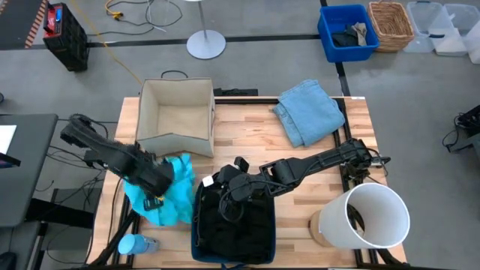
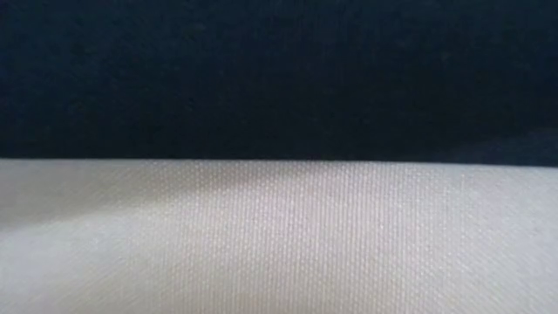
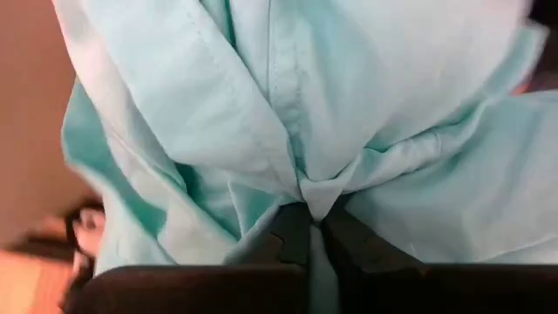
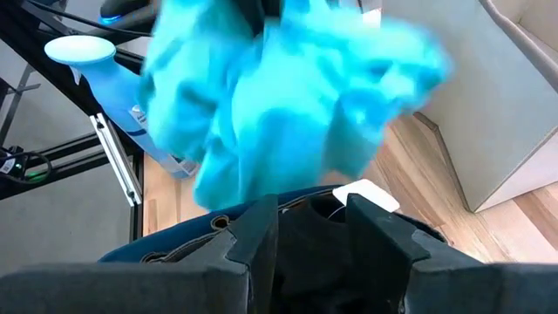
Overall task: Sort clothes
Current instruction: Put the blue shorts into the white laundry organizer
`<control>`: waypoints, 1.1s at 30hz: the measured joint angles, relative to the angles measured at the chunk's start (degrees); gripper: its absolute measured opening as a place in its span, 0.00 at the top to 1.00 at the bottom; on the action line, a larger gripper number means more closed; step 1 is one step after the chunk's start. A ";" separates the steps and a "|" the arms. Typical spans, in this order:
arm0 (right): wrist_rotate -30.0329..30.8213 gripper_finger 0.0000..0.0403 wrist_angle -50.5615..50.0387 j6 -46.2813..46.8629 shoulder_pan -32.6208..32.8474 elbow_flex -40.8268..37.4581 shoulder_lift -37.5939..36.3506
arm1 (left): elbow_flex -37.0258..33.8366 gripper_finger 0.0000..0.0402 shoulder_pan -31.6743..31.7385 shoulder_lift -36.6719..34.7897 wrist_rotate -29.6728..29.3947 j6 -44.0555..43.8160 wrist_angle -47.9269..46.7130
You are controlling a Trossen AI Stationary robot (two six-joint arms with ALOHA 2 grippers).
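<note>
The bright teal garment [image 1: 174,193] is bunched at the table's near left, beside a dark blue bin [image 1: 196,241]. My left gripper [image 1: 159,183] is shut on it. The black garment [image 1: 234,221] lies in that bin. My right gripper [image 1: 225,184] is open at the bin's far edge, its fingers [image 4: 261,234] just over the black cloth [image 4: 312,228]. I cannot tell whether they touch it. The light blue denim garment [image 1: 309,111] lies folded on the table's far right. I cannot pick out the dark charcoal denim. The low view is blocked by dark and pale beige cloth. My left gripper pinches a gathered fold of the teal garment [image 3: 312,194] between its two fingers, several layers bunched together. The cloth fans out beyond the fingertips [image 3: 288,234]. Whether its lower end rests on the table, I cannot tell.
A beige fabric box [image 1: 177,116] stands open at the far left. A white bucket [image 1: 364,217] with something dark inside lies at the near right. A blue bottle [image 1: 133,244] is at the near left edge. A blue crate [image 1: 346,31] and a wicker basket [image 1: 391,24] stand off the table.
</note>
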 joint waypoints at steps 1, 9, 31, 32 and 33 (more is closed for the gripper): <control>0.00 0.62 0.00 0.00 0.00 0.00 0.00 | 2.48 0.99 0.00 -1.08 -2.73 -0.41 0.13; 0.00 0.62 0.02 0.02 0.00 0.00 0.00 | 21.36 1.00 -0.24 -6.61 -25.66 3.91 1.56; 4.04 0.62 6.51 1.88 -2.57 0.02 0.02 | 29.90 0.99 18.45 -6.10 -58.69 21.75 0.29; 4.04 0.62 7.13 1.77 -2.97 0.02 0.02 | 29.24 0.99 19.56 -6.14 -58.28 22.22 0.25; 4.04 0.62 7.80 1.65 -3.37 0.02 0.02 | 28.63 0.99 20.61 -6.15 -57.65 22.59 0.20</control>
